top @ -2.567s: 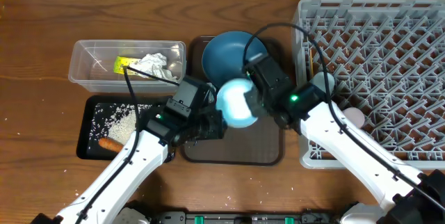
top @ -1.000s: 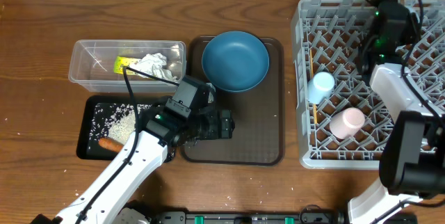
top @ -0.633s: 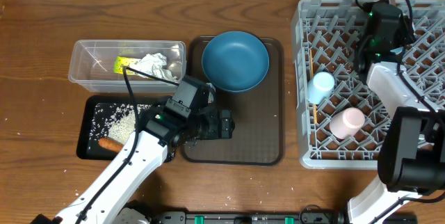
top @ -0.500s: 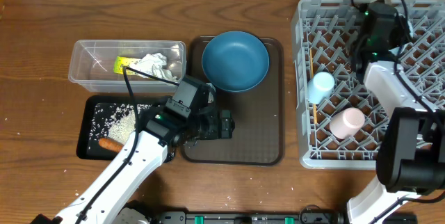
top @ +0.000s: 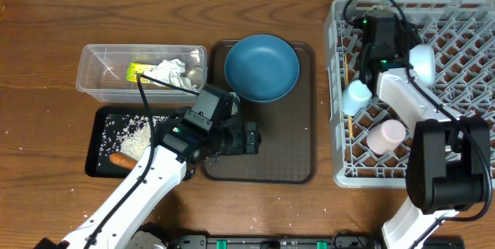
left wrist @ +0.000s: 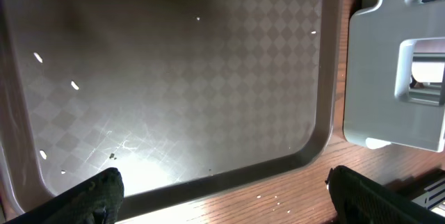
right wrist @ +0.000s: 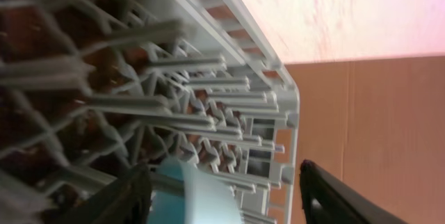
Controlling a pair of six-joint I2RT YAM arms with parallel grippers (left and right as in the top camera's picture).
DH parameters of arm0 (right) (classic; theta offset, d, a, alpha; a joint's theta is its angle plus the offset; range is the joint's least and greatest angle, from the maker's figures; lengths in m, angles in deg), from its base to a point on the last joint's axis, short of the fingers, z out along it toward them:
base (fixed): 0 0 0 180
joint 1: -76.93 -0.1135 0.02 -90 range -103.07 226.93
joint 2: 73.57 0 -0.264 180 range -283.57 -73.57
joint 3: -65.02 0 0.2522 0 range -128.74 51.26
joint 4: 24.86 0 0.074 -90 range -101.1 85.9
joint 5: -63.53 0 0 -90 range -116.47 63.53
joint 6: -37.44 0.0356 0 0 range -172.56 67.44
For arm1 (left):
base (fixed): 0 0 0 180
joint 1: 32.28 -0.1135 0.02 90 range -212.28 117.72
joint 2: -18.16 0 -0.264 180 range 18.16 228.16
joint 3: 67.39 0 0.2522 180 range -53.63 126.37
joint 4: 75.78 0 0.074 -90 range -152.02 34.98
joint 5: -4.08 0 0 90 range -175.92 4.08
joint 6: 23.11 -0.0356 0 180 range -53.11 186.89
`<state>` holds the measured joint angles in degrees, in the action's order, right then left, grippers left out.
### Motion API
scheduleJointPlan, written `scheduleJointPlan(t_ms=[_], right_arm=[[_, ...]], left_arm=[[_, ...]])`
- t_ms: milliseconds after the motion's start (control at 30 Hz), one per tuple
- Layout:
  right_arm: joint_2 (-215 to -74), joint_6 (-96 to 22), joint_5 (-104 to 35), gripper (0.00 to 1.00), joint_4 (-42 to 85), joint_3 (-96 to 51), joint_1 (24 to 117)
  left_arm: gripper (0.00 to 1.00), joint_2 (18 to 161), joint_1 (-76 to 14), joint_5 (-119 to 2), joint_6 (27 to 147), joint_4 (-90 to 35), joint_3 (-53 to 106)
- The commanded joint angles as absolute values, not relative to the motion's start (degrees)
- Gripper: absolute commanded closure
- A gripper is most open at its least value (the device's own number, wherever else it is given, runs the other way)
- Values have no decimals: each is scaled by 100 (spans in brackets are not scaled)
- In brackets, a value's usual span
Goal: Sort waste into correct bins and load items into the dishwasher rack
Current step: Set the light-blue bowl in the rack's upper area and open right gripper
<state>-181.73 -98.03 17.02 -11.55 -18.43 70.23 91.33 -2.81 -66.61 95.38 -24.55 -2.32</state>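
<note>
My right claw [right wrist: 222, 177] has just let go. A moment ago it was shut at the far edge of the rack [top: 464, 148]; now its fingers stand apart and the arm has swung toward the rack's far left corner. The bowl [top: 424, 62], which I carried over the brown tray [top: 290, 152] earlier, now sits on its own among the pegs in the far half of the rack, just beside my arm and no longer gripped. In the right wrist view a pale blue and white edge shows low between the fingers; I cannot tell what it is or whether it touches them. My left claw [left wrist: 229, 200] has not moved: it hangs wide apart and empty over the near left part of the brown tray. The light blue cup [top: 358, 94] and pink cup [top: 387, 134] lie in the rack's left side as before. Tissue [top: 170, 73] and wrapper [top: 139, 71] are in the tub [top: 97, 86], rice [top: 131, 129] and carrot [top: 122, 159] in the black tray [top: 97, 168]. I judge the darker blue bowl [top: 261, 67], at the brown tray's far end, the one dish still plainly outside the rack.
</note>
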Motion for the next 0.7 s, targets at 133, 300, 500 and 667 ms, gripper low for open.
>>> scheduleJointPlan(t_ms=[133,300,500,667], right_arm=[[-18223,-9766,1640,27,-1152,-1821,6702],[-18210,-9618,1664,20,-1150,-1823,6645],[-17943,-8811,1524,15,-993,-1843,6647],[-17345,-8262,152,19,-424,-1850,6647]], left_arm=[[4,9071,-283,-6693,9486,-2439,-128],[4,9071,-283,-6693,9486,-2439,-128],[4,9071,-283,-6693,9486,-2439,-128],[4,9071,-283,-6693,9486,-2439,-128]])
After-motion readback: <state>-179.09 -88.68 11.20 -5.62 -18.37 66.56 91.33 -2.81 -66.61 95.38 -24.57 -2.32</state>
